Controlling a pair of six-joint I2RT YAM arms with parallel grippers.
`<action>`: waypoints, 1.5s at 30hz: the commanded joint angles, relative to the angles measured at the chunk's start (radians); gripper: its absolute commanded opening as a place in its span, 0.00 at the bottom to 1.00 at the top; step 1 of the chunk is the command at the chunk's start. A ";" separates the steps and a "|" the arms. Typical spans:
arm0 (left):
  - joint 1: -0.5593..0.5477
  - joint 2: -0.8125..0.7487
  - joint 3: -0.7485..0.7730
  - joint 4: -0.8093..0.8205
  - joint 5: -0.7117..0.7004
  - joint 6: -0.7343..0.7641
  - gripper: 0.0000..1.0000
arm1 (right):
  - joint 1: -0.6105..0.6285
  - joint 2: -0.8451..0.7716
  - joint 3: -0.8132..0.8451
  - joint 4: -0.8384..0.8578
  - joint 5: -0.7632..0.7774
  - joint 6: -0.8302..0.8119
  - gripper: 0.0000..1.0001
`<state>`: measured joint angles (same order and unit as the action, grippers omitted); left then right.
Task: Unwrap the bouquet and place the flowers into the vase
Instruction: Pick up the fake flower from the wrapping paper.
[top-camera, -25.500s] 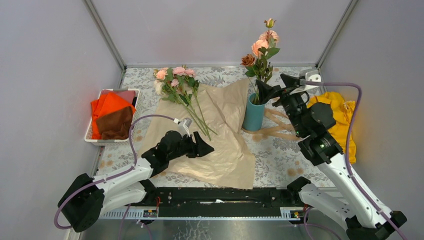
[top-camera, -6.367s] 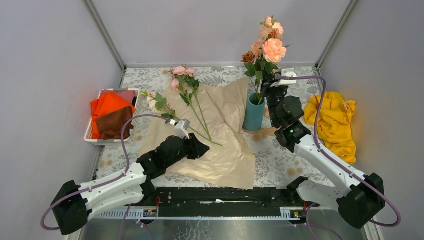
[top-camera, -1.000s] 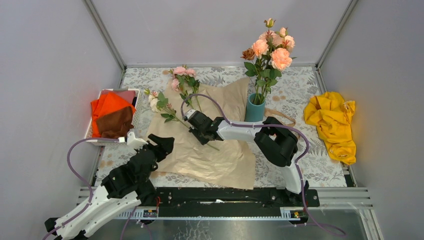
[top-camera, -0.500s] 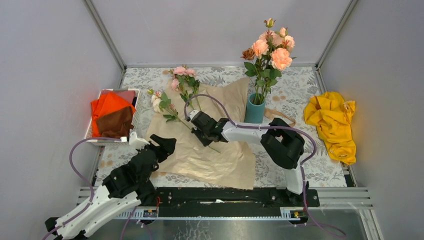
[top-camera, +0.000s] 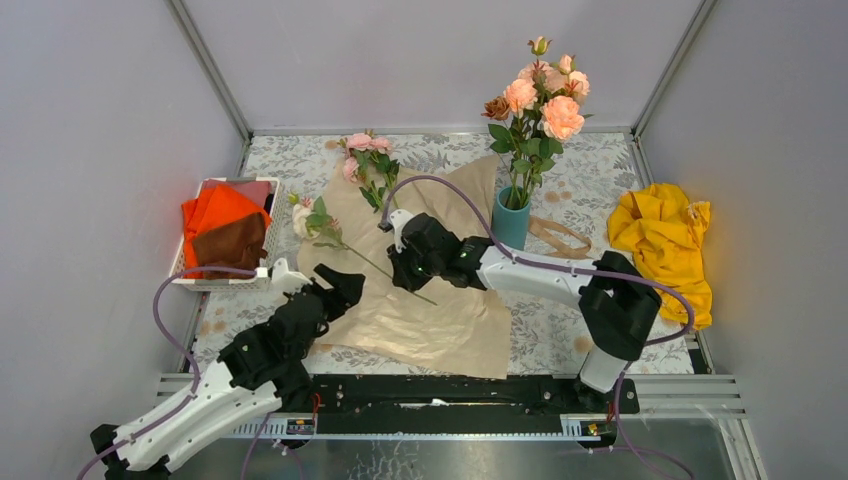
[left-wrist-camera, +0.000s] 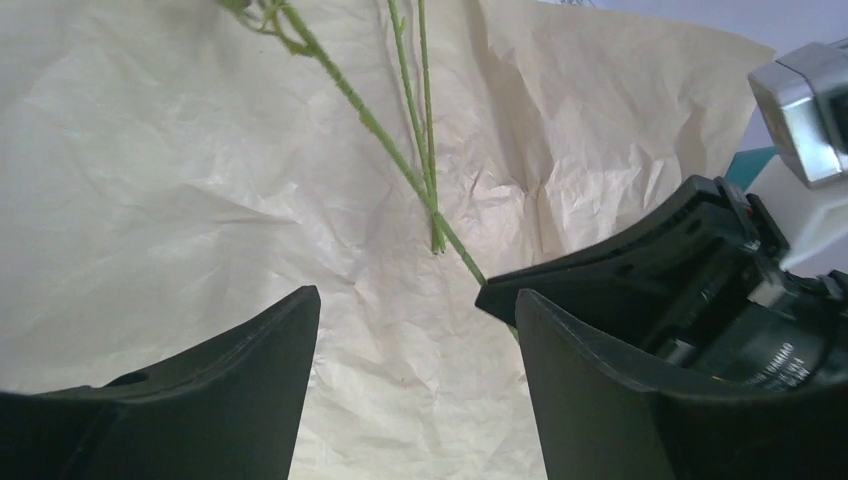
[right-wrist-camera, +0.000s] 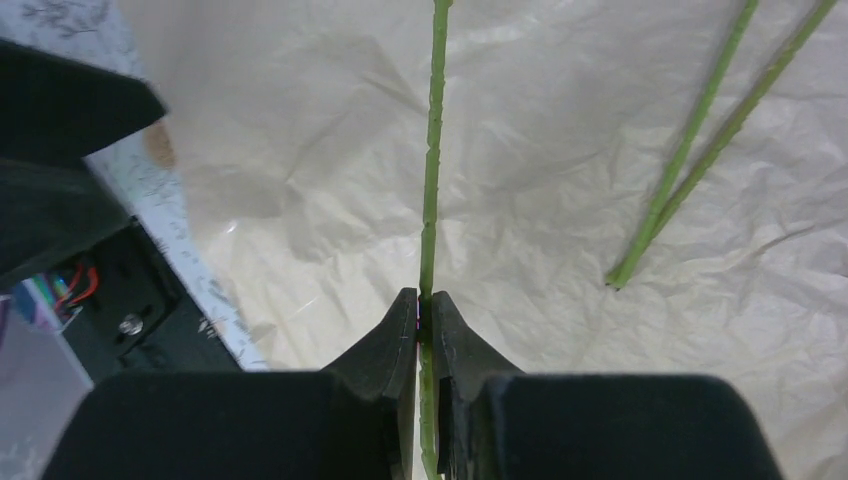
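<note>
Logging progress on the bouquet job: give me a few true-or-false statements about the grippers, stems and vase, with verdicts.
The right gripper is shut on a green stem. True.
The left gripper holds a stem. False: it is open and empty, above the paper.
The vase is empty. False: several roses stand in it.
Two other stems lie on the paper. True.
The yellow cloth lies in the basket. False: it lies right of the vase, outside the basket.
</note>
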<state>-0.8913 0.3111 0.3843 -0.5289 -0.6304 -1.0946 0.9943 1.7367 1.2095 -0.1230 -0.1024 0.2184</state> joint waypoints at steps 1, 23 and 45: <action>-0.005 0.064 -0.002 0.151 0.018 0.029 0.79 | -0.004 -0.079 -0.030 0.073 -0.086 0.053 0.00; -0.005 0.301 -0.008 0.319 0.036 -0.002 0.77 | 0.030 -0.199 -0.142 0.169 -0.155 0.137 0.00; -0.003 0.439 -0.018 0.403 0.085 0.009 0.11 | 0.056 -0.232 -0.164 0.176 -0.142 0.153 0.00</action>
<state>-0.8906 0.7353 0.3733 -0.1219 -0.5381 -1.1057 1.0435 1.5433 1.0340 -0.0017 -0.2302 0.3676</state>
